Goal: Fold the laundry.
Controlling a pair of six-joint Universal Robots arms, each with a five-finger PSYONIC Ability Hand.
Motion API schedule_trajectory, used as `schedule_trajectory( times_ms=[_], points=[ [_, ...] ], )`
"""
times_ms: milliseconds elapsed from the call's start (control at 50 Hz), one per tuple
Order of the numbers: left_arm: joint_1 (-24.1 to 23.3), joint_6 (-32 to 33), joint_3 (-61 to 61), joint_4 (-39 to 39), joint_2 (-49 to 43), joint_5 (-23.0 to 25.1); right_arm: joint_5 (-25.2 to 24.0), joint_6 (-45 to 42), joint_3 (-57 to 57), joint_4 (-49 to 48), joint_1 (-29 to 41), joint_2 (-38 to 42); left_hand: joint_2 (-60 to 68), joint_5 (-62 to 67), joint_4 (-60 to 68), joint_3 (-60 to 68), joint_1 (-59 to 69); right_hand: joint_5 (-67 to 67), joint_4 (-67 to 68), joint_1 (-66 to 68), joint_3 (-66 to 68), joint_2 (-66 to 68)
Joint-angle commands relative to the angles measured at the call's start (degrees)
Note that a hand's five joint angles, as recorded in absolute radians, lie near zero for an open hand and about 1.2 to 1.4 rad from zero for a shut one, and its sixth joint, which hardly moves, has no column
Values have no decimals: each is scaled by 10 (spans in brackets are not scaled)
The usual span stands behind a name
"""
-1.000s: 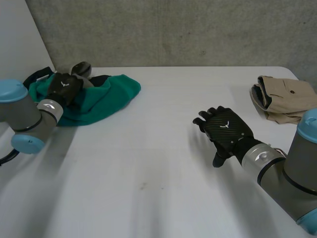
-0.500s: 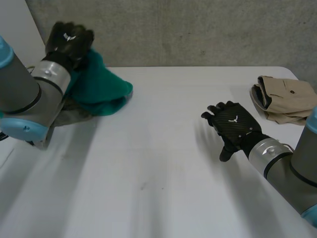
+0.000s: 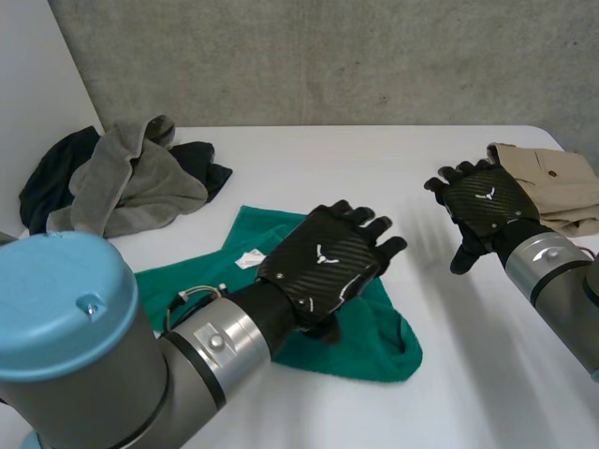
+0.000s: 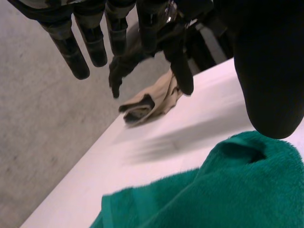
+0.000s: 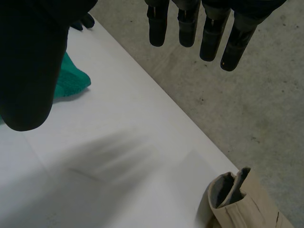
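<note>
A green towel (image 3: 379,323) lies loosely spread on the white table (image 3: 309,178) at the middle front, with a white label (image 3: 249,260) near its far edge. My left hand (image 3: 323,267) hovers over the towel's middle, open with straight fingers and holding nothing. In the left wrist view the towel (image 4: 228,190) lies below the thumb (image 4: 266,71), apart from it. My right hand (image 3: 487,206) is open above the table at the right, next to the beige garment. In the right wrist view its fingers (image 5: 190,23) are straight, and the towel's edge (image 5: 71,80) shows beyond the thumb.
A pile of grey cloth (image 3: 131,187) and dark cloth (image 3: 51,182) lies at the back left. A folded beige garment (image 3: 547,182) sits at the back right edge, also in the left wrist view (image 4: 152,102) and right wrist view (image 5: 247,204). A concrete wall stands behind.
My left hand lifted the green towel off the back-left pile, swung it to the middle front and let it go. My right hand moved toward the back right.
</note>
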Motion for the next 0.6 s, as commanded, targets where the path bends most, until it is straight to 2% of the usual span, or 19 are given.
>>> schedule_trajectory(
  times_ms=[20,140,160,220,260,320,400,460,600],
  points=[
    [55,1,-6,-46,39,-56,-22,-8,-9,11,2,0,4,9,5,1,2,-35,-33,-15,-21,-25],
    [94,3,-39,-53,53,-120,-88,-40,-23,76,1,0,36,41,37,33,34,-35,-33,-15,-21,-25],
    [101,3,-42,-53,52,-121,-116,-62,-29,107,0,0,51,56,52,48,49,-35,-33,-15,-21,-25],
    [127,4,-47,-52,43,-118,-151,-107,-36,162,5,4,93,98,95,90,91,-35,-33,-15,-21,-25],
    [133,4,-40,-49,27,-107,-158,-128,-37,185,6,7,131,137,133,129,130,-35,-33,-15,-21,-25],
    [134,6,-16,-41,-19,-72,-150,-147,-36,203,8,10,149,154,150,146,147,-35,-33,-15,-21,-25],
    [136,11,36,-30,-84,-29,-105,-145,-34,195,14,14,167,172,168,164,165,-35,-33,-15,-21,-25],
    [132,12,75,-29,-123,-14,-72,-136,-25,182,16,16,184,189,185,181,182,-35,-33,-15,-21,-25],
    [112,14,199,-31,-252,-15,-61,-121,11,169,11,16,249,255,251,247,248,-35,-33,-15,-21,-25]
  ],
)
